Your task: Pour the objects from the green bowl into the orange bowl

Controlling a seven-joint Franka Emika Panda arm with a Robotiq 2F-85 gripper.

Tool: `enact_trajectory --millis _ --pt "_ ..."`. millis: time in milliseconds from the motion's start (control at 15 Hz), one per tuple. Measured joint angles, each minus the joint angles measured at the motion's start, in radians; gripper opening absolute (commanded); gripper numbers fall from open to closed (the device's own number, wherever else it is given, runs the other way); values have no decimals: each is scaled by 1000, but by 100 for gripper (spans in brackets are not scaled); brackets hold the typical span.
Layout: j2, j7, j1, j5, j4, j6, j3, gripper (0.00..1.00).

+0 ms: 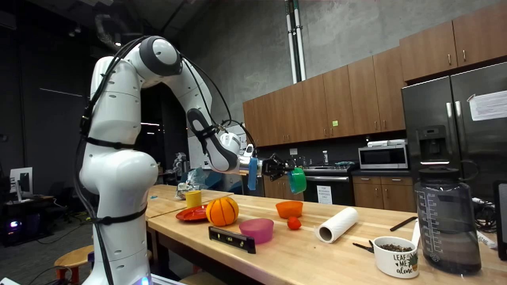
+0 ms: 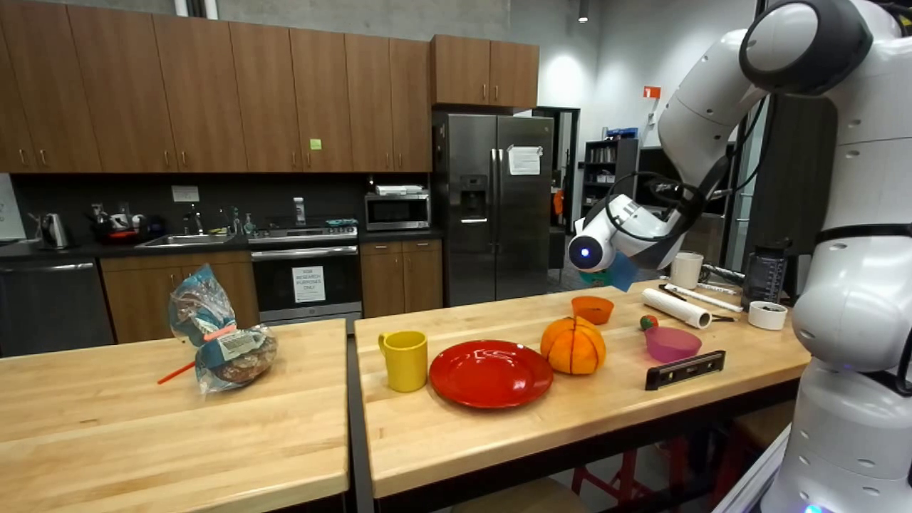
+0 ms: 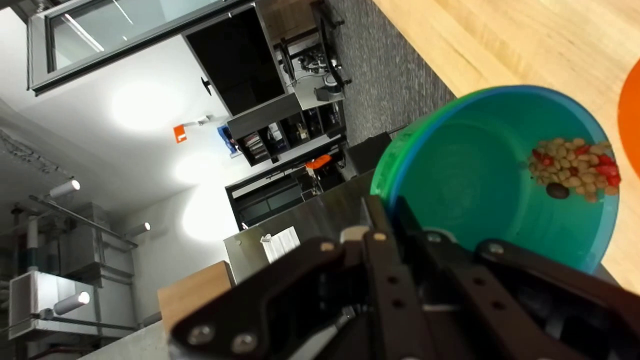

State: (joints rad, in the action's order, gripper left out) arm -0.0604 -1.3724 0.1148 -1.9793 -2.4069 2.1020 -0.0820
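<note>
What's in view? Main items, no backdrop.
green bowl: 1, green, held aloft
bits: many, mostly tan, in green bowl
orange bowl: 1, orange, table
pumpkin: 1, orange, table
plate: 1, red, table
mug: 1, yellow, table
pink bowl: 1, pink, table
level: 1, black, table
paper roll: 1, white, table
fruit-like item: 1, red, table
lettered cup: 1, white, table
bottle: 1, grey, table
loaf: 1, brown, adjoining table
arm: 1, white, at table
claw: 1, black, gripping green bowl

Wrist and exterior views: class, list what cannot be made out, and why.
Wrist view: most of the orange bowl, cut off by the right edge.
In an exterior view: most of the green bowl, hidden behind the arm and blue flap.
Wrist view: how many pieces, some hiding others.
</note>
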Motion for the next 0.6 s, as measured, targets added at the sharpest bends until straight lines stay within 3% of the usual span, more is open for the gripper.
enact_trajectory --millis 600 --pt "20 -10 -1 -11 -20 -7 1 1"
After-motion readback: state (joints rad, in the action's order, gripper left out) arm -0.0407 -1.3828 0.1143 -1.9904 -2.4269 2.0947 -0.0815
